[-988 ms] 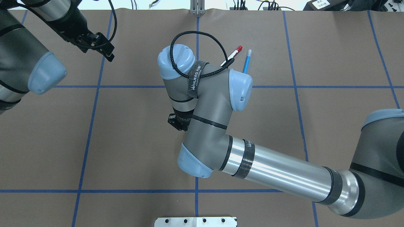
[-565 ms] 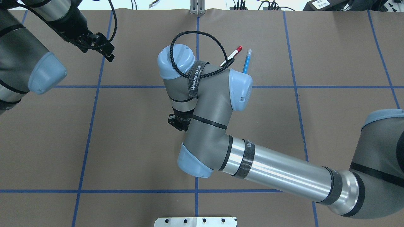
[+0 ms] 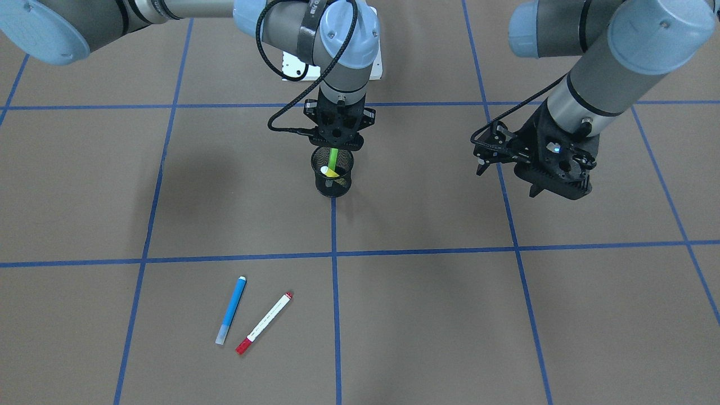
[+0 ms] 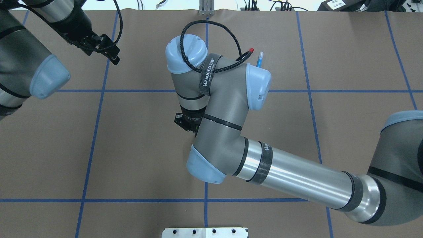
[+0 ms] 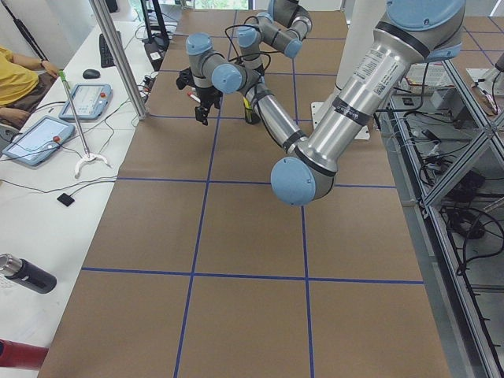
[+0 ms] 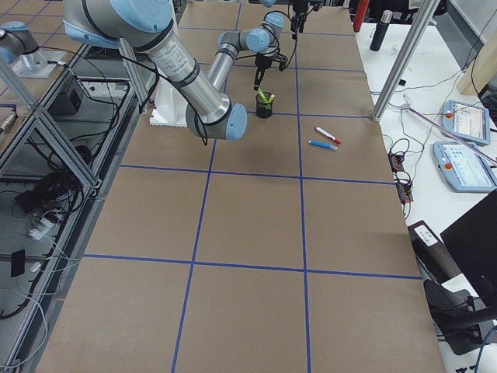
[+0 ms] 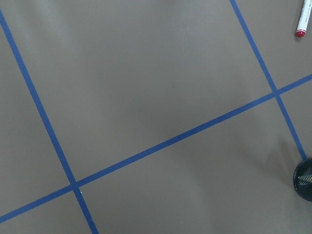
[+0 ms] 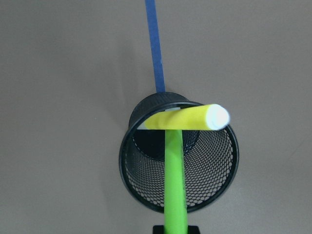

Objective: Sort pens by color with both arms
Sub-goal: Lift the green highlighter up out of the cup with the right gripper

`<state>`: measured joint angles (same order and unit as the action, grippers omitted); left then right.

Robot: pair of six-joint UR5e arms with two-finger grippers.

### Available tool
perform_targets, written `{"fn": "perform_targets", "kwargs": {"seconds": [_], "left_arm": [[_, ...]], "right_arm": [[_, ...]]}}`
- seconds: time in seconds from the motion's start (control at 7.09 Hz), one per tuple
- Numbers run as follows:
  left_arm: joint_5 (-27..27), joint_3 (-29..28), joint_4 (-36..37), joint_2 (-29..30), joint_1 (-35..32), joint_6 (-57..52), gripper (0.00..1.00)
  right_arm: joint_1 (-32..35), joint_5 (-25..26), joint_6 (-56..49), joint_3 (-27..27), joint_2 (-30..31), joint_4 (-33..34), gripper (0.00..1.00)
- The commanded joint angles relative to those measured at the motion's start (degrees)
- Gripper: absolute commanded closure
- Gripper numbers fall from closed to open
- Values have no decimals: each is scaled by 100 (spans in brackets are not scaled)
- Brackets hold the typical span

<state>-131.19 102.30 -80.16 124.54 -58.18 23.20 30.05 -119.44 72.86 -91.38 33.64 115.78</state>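
My left gripper point(image 3: 506, 180) hangs spread, empty. My right gripper point(image 3: 335, 147), over the mesh cup point(image 3: 333, 183), clamps the green pen point(image 8: 174, 185), its tip inside beside 1 yellow pen point(image 8: 187, 119). The blue pen point(image 3: 232, 309) and red pen point(image 3: 264, 322) lie well away. Next, I judge: a straight vertical move.

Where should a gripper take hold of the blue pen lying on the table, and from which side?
Probably mid-barrel on the blue pen, from straight above, jaws closing across its length: it lies flat on the table, and the red-capped pen lies close alongside without touching.
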Motion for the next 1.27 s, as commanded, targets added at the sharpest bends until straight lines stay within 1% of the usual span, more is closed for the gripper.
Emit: {"fn": "perform_targets", "kwargs": {"seconds": [0.0,0.14,0.28,0.42,0.56,0.71,0.85,0.99,1.13], "left_arm": [[-3,0,0,0,0,0,0],[-3,0,0,0,0,9,0],[-3,0,0,-9,0,9,0],[-3,0,0,-9,0,9,0],[-3,0,-9,-9,0,9,0],[-3,0,0,-9,0,18,0],[-3,0,-9,-9,0,18,0],[-3,0,-18,-9,0,26,0],[-3,0,-18,-18,0,26,0]], "right_arm": [[115,43,0,-1079,-24,1021,94],[289,61,0,-1336,-77,1165,95],[491,79,-9,-1382,-234,1184,96],[632,305,0,-1383,-435,1184,98],[651,916,-35,-1365,-516,1175,100],[651,1410,-113,-1278,-482,1140,100],[660,1937,-288,-1129,-473,888,100],[669,2316,-299,-754,-446,215,100],[678,2712,-290,-158,-455,-470,100]]}}
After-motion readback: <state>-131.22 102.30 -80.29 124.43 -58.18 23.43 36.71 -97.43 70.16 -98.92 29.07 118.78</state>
